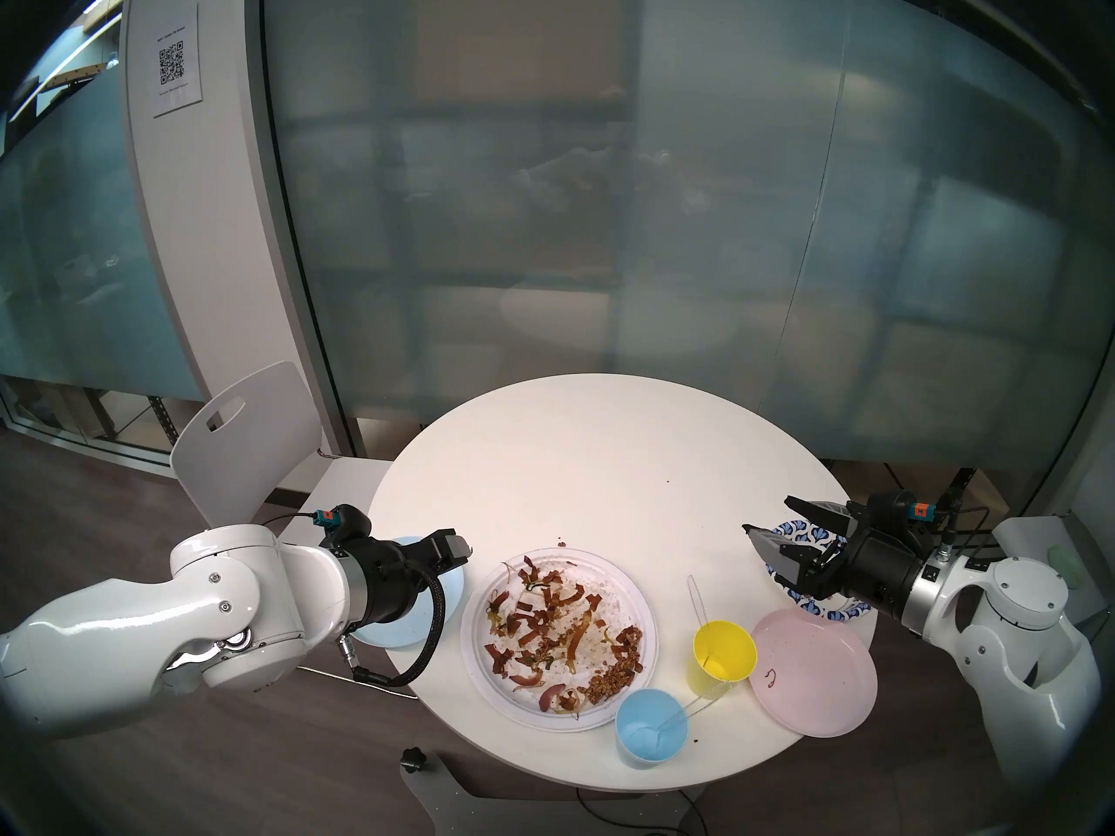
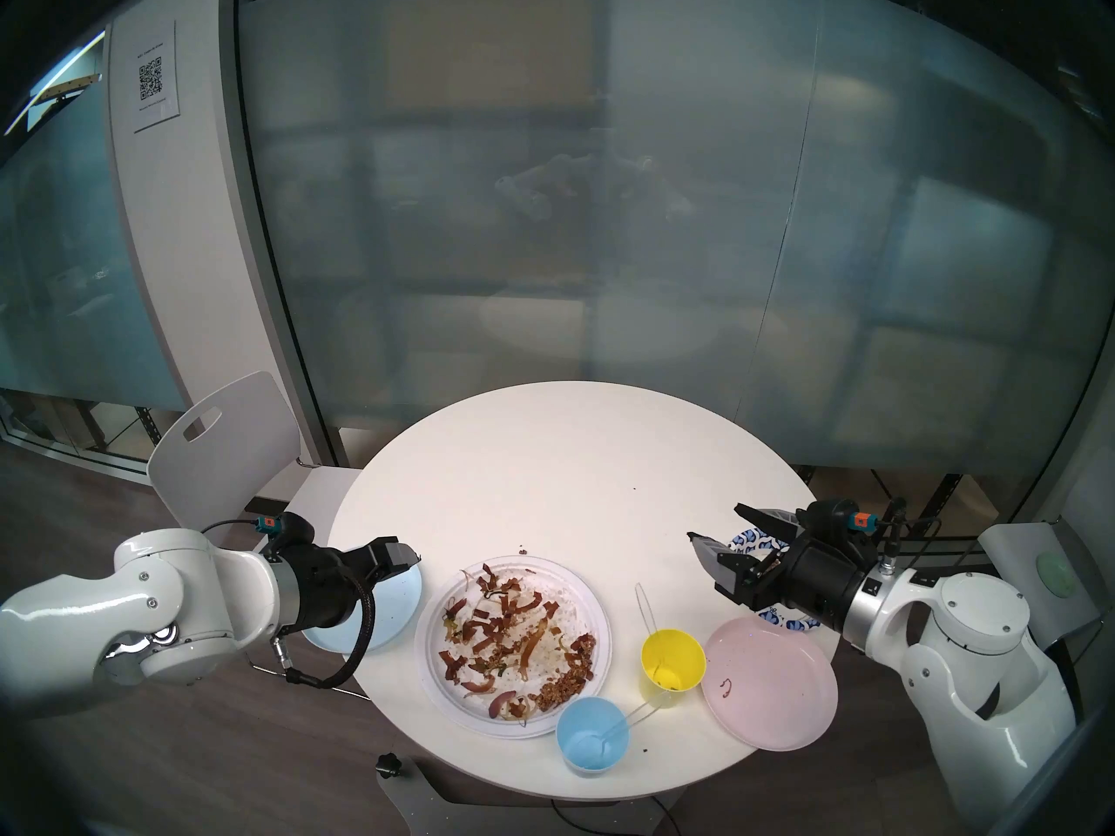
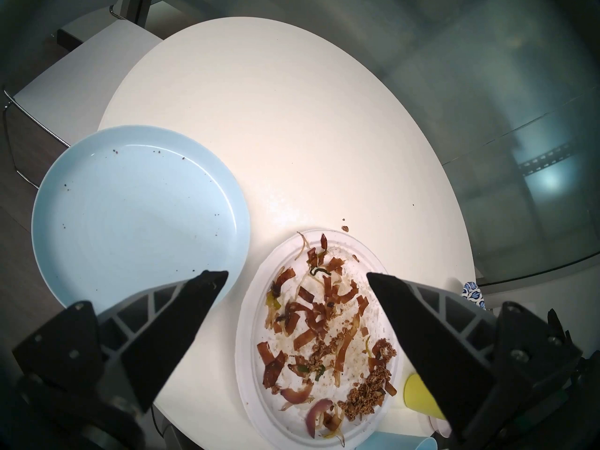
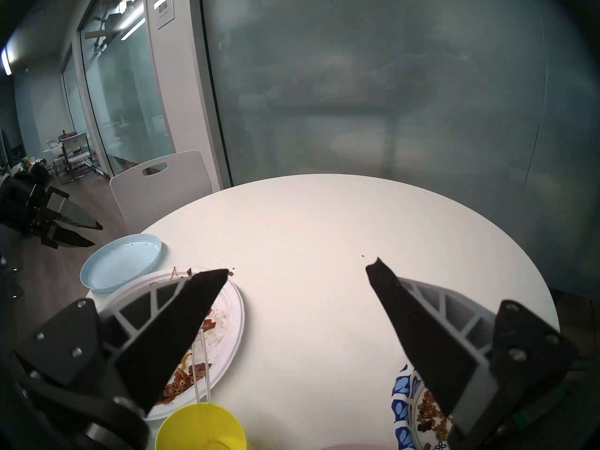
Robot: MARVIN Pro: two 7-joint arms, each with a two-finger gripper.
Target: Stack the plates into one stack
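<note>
Nothing is stacked yet. The blue plate [image 1: 416, 599] lies at the table's [image 1: 603, 455] left edge, right under the left claw [image 3: 297, 277], which hangs wide and empty. The white plate [image 1: 627, 593] lies beside it (food-strewn), toward the centre. The right claw [image 4: 297, 270], also wide, hovers over the patterned plate [image 1: 790, 530].

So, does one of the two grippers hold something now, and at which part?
Nothing is held. The left gripper and the right gripper are both open and empty.
</note>
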